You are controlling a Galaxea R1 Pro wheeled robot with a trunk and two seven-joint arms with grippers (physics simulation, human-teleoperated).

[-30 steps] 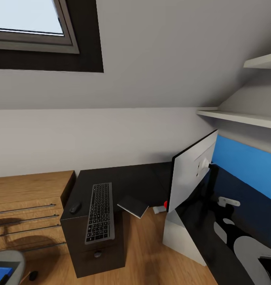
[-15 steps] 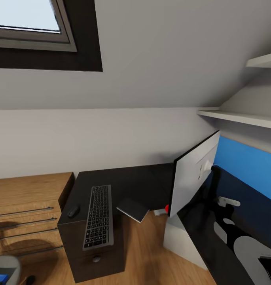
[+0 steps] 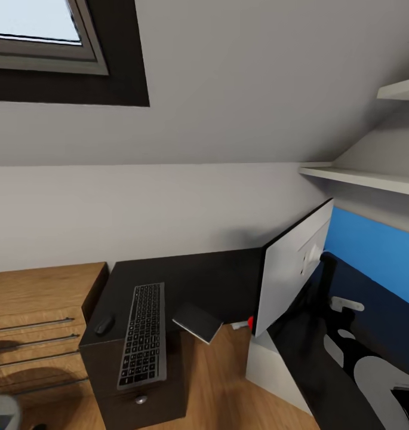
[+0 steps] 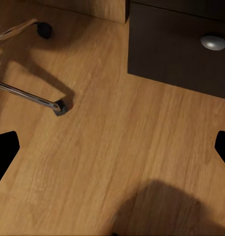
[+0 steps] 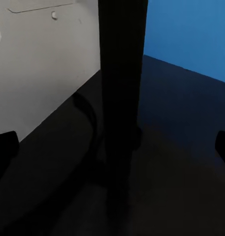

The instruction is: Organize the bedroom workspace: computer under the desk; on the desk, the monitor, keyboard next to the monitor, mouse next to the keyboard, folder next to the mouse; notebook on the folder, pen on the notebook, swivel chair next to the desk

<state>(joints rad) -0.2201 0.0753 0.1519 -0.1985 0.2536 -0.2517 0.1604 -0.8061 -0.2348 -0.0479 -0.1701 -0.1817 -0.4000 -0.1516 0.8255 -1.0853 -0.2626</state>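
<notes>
The desk (image 3: 192, 278) has a glossy black L-shaped top. On its left end, over the drawer unit (image 3: 138, 391), lies the keyboard (image 3: 141, 335) with the mouse (image 3: 102, 325) just left of it. The grey notebook (image 3: 197, 322) overhangs the desk's inner edge. The monitor (image 3: 291, 276) stands on the right wing with its white back toward me, and a short white stick (image 3: 237, 326), possibly the pen, lies by its red dot. Under that wing sits the computer (image 3: 276, 364). A corner of the swivel chair (image 3: 1, 412) shows; the folder is out of view. My left gripper (image 4: 112, 150) is open over the floor. My right gripper (image 5: 112, 147) is open before the monitor's stand (image 5: 119, 98).
A wooden drawer chest (image 3: 37, 322) stands left of the desk. A blue wall panel (image 3: 371, 251) and white shelves (image 3: 359, 176) are behind the right wing. The chair's chrome legs (image 4: 23, 93) and a wheel (image 4: 60, 105) lie on the wood floor near the drawer knob (image 4: 214, 42).
The head camera has moved, so the scene has slid left and down. Most of the chair seat with the blue folder has left the frame. Nothing on the desk has moved.
</notes>
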